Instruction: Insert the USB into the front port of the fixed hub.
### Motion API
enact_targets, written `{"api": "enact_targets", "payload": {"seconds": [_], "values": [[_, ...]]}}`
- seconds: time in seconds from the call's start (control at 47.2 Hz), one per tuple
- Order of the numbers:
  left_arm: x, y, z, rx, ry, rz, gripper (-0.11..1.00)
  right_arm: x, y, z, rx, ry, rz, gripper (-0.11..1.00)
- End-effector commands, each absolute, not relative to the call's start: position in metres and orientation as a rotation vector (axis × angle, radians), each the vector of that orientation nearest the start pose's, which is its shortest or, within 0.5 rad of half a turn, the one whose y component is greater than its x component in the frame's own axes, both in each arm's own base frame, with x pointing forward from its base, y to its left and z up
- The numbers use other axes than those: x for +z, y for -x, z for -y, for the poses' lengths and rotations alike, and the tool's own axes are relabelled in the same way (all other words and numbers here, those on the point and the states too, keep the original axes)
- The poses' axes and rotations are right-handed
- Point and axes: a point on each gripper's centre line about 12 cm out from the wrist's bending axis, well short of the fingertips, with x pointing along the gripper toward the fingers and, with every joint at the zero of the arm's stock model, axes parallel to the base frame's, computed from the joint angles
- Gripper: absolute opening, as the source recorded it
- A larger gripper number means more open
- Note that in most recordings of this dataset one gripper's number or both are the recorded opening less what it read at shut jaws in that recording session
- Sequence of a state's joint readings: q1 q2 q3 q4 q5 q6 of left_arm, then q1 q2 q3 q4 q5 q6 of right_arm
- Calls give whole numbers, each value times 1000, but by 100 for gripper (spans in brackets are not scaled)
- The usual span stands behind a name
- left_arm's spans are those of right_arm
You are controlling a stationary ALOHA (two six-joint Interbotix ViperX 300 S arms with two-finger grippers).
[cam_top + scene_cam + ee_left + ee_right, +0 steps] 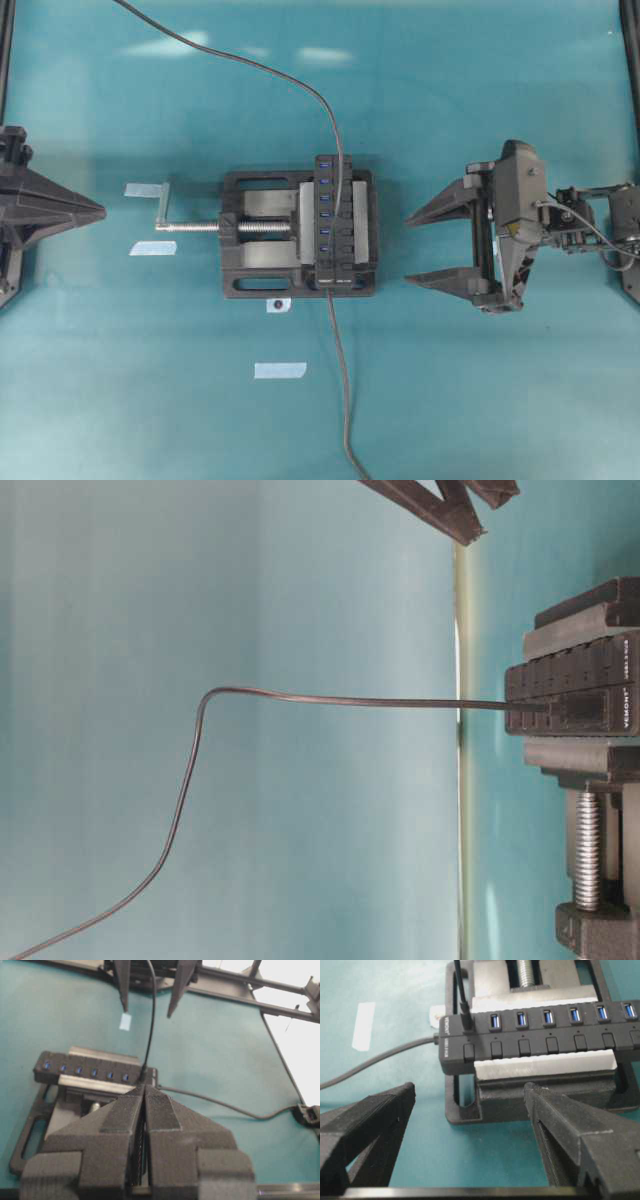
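Note:
The fixed hub (335, 222) is a long black bar with blue ports, clamped in a vise. The USB (466, 1021) sits plugged into the port nearest the hub's labelled front end, also seen in the left wrist view (144, 1072). Its thin black cable (330, 699) rises off the hub and bends away. My right gripper (408, 249) hovers to the right of the vise, open wide and empty, with bare table between its fingers (380, 1115). My left gripper (104, 210) stays at the table's left edge, shut on nothing, pads together (157, 1107).
The black vise (250, 282) has a silver screw and handle (190, 227) pointing left. The hub's own lead (342, 390) runs from its front end toward the table's near edge. Pale tape pieces (280, 370) lie on the teal table left of and below the vise.

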State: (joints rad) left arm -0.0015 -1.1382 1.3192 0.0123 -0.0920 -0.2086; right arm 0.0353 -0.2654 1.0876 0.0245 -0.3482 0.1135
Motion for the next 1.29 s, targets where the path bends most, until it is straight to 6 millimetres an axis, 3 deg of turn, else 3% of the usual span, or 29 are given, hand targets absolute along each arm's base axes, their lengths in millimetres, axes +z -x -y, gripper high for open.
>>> {"api": "enact_targets", "payload": {"seconds": [0.0,0.296,0.974,1.271], "values": [[247,-167,0,7,193,-73,0,165,-291,-10,-6,-137,-449,88],[232,-163,0,6,209,-64,0,163,-290,-7,-14,-139,-455,88],[233,-163,-1,8,231,-41,0,156,-288,-5,-25,-139,-472,88],[232,-163,-1,9,234,-44,0,166,-293,-4,-20,-141,-376,88]]}}
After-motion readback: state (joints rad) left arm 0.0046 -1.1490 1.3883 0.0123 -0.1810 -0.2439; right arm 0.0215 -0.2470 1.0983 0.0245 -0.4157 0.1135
